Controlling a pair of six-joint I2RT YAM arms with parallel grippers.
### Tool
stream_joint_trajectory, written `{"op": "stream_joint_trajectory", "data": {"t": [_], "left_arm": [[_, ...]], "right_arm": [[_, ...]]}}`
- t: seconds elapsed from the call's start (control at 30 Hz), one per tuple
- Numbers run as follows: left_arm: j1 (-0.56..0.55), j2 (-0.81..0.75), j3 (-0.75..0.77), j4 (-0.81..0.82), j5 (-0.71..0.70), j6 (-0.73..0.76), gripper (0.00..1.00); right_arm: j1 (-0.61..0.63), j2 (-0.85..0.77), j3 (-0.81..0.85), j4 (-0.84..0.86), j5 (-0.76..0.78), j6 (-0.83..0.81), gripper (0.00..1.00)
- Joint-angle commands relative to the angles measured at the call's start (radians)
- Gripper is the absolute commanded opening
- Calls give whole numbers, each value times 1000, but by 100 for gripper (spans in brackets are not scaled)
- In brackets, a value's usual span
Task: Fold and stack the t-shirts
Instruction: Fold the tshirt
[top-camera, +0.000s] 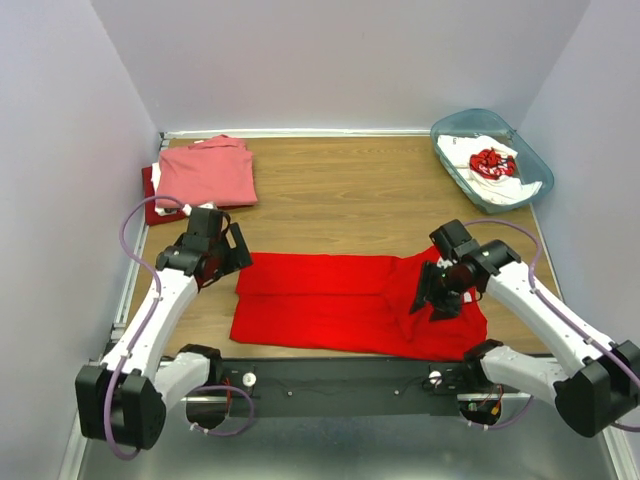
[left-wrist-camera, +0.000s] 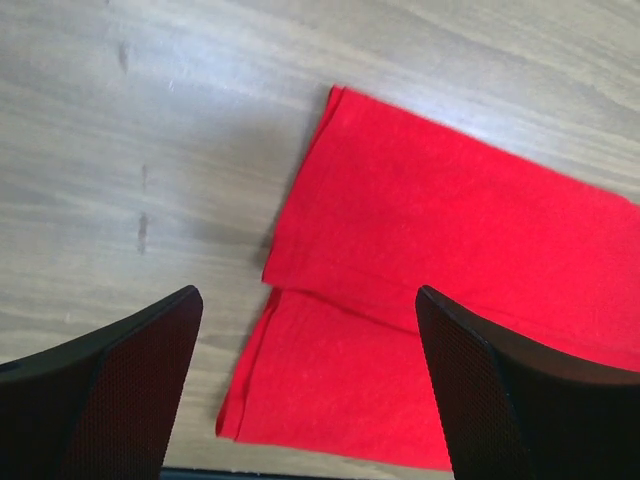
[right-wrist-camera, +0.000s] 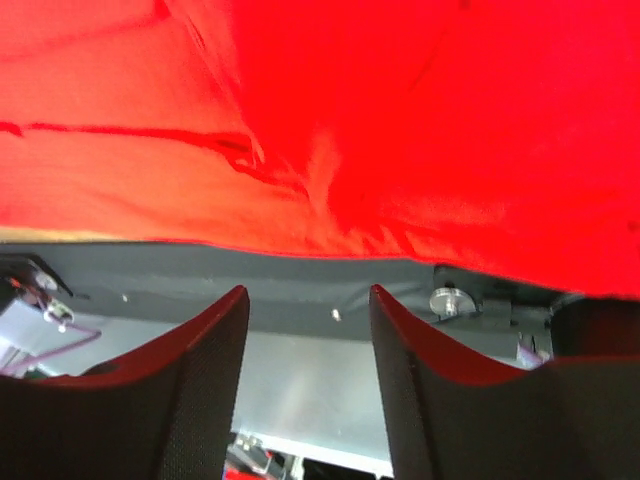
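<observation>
A bright red t-shirt lies folded into a long band at the table's front, its right end rumpled. My left gripper hovers open and empty above the shirt's left end; in the left wrist view the shirt lies below the gripper, with its folded corner between the fingers. My right gripper is open and empty over the rumpled right end, and in the right wrist view the gripper points past the shirt's near hem. A folded salmon-pink t-shirt lies on a darker red one at the back left.
A translucent teal bin at the back right holds a white t-shirt with red print. A dark rail runs along the table's near edge, just beyond the red shirt's hem. White walls close in the table on three sides.
</observation>
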Motion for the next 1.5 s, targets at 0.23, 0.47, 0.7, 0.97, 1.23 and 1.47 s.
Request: {"op": "stream_joint_trajectory", "data": {"t": [0.23, 0.47, 0.7, 0.97, 1.23, 1.47], "left_arm": [[18, 363, 99, 326, 31, 73, 84], [18, 464, 108, 377, 42, 77, 77], [15, 540, 88, 425, 25, 67, 74], [9, 590, 82, 437, 36, 59, 67], [-17, 633, 71, 463, 50, 42, 59], [-29, 630, 59, 462, 56, 42, 43]], "right_arm": [[-31, 185, 36, 401, 203, 54, 66], [-334, 260, 89, 530, 116, -64, 65], [-514, 416, 160, 626, 37, -179, 61], [-556, 533, 178, 700, -35, -197, 56], [-556, 605, 161, 735, -92, -209, 51], [-556, 607, 143, 732, -99, -226, 35]]}}
